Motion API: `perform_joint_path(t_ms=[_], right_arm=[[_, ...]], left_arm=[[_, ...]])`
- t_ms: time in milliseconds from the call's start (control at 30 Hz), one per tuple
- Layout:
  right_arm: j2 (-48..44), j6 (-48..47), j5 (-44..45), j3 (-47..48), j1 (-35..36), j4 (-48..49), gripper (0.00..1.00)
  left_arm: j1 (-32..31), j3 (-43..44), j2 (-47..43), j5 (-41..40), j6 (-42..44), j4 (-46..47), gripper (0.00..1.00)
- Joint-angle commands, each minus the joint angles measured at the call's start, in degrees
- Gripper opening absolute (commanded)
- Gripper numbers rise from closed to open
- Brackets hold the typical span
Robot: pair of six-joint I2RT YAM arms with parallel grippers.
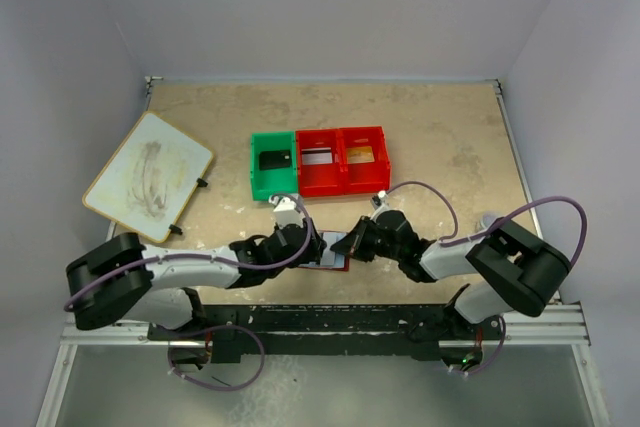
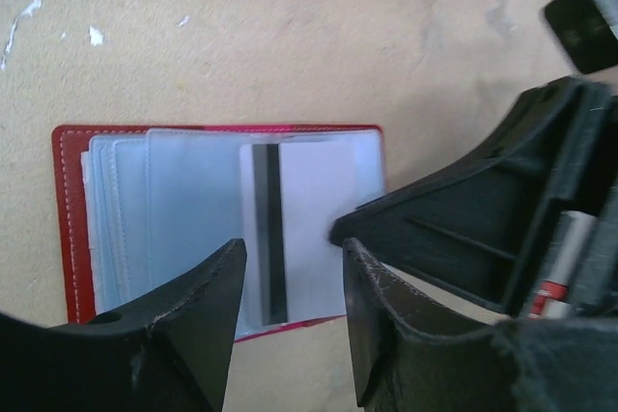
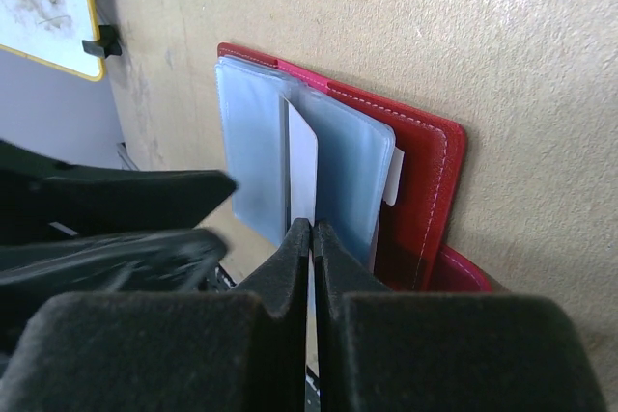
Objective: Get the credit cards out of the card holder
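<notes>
1. Left fingers (image 2: 193,335): about half open, holding nothing. In the left wrist view they sit over the 6 o'clock edge of the card holder (image 2: 72,229), one on each side of the white card (image 2: 299,219). No contact with either can be confirmed.

2. Card holder: lies open and flat on the surface (image 2: 290,45) between the two arms, with its clear sleeves facing up. In the top view it is at 3 o'clock from the left fingers and at 9 o'clock from the right fingers.

3. White card: partly within the sleeves. In the left wrist view its long axis and its dark stripe run from 12 to 6 o'clock. In the right wrist view the card is seen nearly edge-on, raised off the sleeves.

4. Right fingers (image 3: 280,277): fully closed, pinching the edge of the white card. Their tips meet the card's 3 o'clock edge as seen from the left wrist. This arm has the card, so it is the one placed to draw it out.

5. Critical relation: the card has to leave the sleeve along the pinch line, toward the right arm. The holder is likely to drag along unless the left fingers press it down.
</notes>
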Motion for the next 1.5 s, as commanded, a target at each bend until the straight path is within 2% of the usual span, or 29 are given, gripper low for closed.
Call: perform_joint_path(t_ms=[0, 233, 600, 933, 1033, 1167, 1200, 1233, 1267, 1367, 1467], right_arm=[[-0.29, -1.14, 1.32, 0.12, -0.19, -1.57, 0.0], [-0.48, -1.36, 0.59, 0.48, -0.19, -1.37, 0.02], [-0.74, -0.55, 0.23, 0.9, -0.19, -1.22, 0.13], [2.92, -0.02, 0.71, 2.01, -0.19, 1.43, 0.29], [4.98, 0.62, 0.06, 1.91, -0.19, 4.06, 0.31], [7.14, 0.57, -0.15, 2.21, -0.15, 6.78, 0.29], [7.6, 0.57, -0.59, 2.18, -0.19, 7.28, 0.23], [7.88, 0.61, -1.01, 2.03, -0.19, 7.98, 0.12], [7.69, 0.72, -1.04, 1.78, -0.19, 8.41, 0.05], [6.06, 0.72, -1.02, 0.58, -0.19, 8.3, 0.0], [2.72, 0.77, -0.26, 0.18, -0.19, 5.26, 0.0]], left_arm=[[-0.06, -0.58, 5.89, 1.63, 1.26, 4.58, 0.4], [-0.15, -4.22, 8.66, 3.63, -3.61, 7.23, 0.24], [-0.15, -5.67, 2.16, 0.92, -2.82, 1.44, 0.2], [-0.14, -6.33, 1.82, -0.12, -3.62, 1.05, 0.18], [-0.15, -6.47, 2.18, -0.27, -3.94, 1.33, 0.17], [-0.15, -6.7, 2.1, -0.52, -4.25, 1.08, 0.16], [-0.15, -6.78, 1.99, -0.6, -4.34, 0.99, 0.16], [-0.15, -6.85, 1.97, -0.61, -4.34, 0.99, 0.16], [-0.15, -6.88, 1.87, -0.64, -4.34, 0.91, 0.16], [-0.15, -7.27, 1.19, -1.11, -4.54, 0.71, 0.16], [-0.15, -7.63, 0.52, -1.7, -4.84, 0.4, 0.16]])
